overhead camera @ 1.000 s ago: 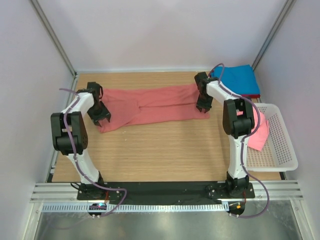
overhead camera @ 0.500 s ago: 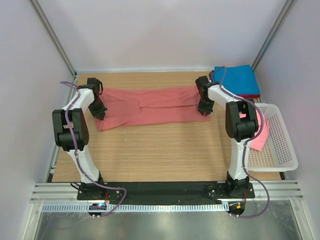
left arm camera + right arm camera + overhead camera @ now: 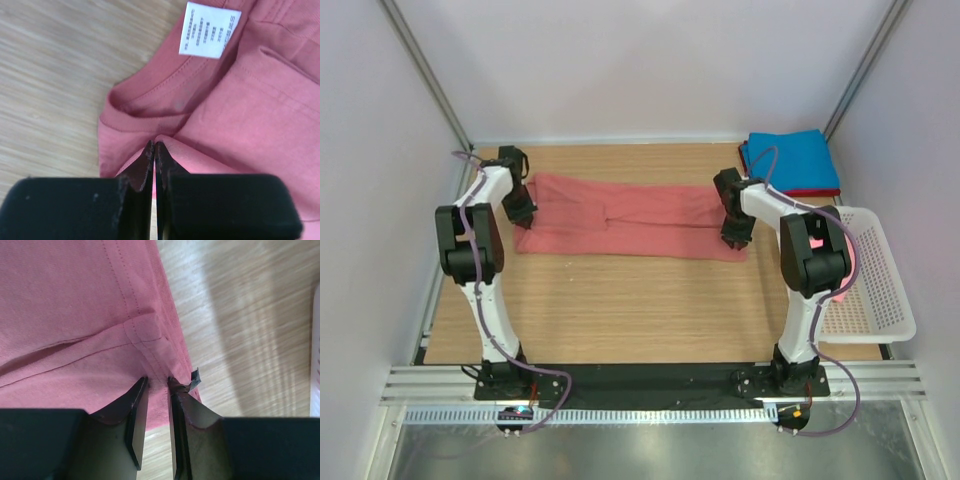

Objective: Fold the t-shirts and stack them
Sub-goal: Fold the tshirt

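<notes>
Salmon-red t-shirt (image 3: 620, 215) lies as a long flat band (collar leftward), blue t-shirt (image 3: 792, 160) folded far right.

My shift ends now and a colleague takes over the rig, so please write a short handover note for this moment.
Left gripper: shut on the collar end of the salmon shirt.
Right gripper: part open at its hem end.
The salmon shirt lies lengthwise on the table, and its sides appear folded in. The blue shirt, folded, lies on the dark red shirt in the far right corner; only an edge of the dark red one shows. The pink shirt is in the basket.
Done: two shirts stacked.
Left: finish folding the salmon shirt, stack it, then do the pink shirt.
</notes>
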Controlling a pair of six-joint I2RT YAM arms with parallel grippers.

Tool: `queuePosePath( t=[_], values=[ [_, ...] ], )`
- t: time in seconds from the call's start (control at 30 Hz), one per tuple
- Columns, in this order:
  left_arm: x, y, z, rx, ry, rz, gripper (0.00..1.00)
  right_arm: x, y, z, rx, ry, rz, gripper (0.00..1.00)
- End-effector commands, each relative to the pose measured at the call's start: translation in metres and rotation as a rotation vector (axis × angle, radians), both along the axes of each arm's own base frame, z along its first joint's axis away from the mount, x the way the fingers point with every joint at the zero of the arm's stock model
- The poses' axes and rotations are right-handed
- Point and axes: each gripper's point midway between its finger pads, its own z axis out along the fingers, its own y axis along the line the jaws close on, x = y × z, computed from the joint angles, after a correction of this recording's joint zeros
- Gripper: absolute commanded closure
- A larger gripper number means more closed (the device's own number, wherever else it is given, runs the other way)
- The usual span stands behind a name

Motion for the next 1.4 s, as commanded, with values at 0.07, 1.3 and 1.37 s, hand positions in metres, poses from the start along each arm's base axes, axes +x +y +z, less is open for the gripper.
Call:
queuePosePath(
  t=[0.07,1.3,1.37],
  values=[
    [0.014,0.008,0.007,0.033,0.014,-0.048,0.99,-0.026,0.002,0.008,-0.006,0.044,-0.029,0.71],
    [0.115,-0.042,0.022,-0.232,-0.225,-0.310,0.69,0.137,0.299,0.095,0.715,-0.379,0.488,0.63],
    [0.117,-0.048,0.021,-0.265,-0.234,-0.325,0.75,0.133,0.314,0.075,0.732,-0.349,0.487,0.64]
  ],
)
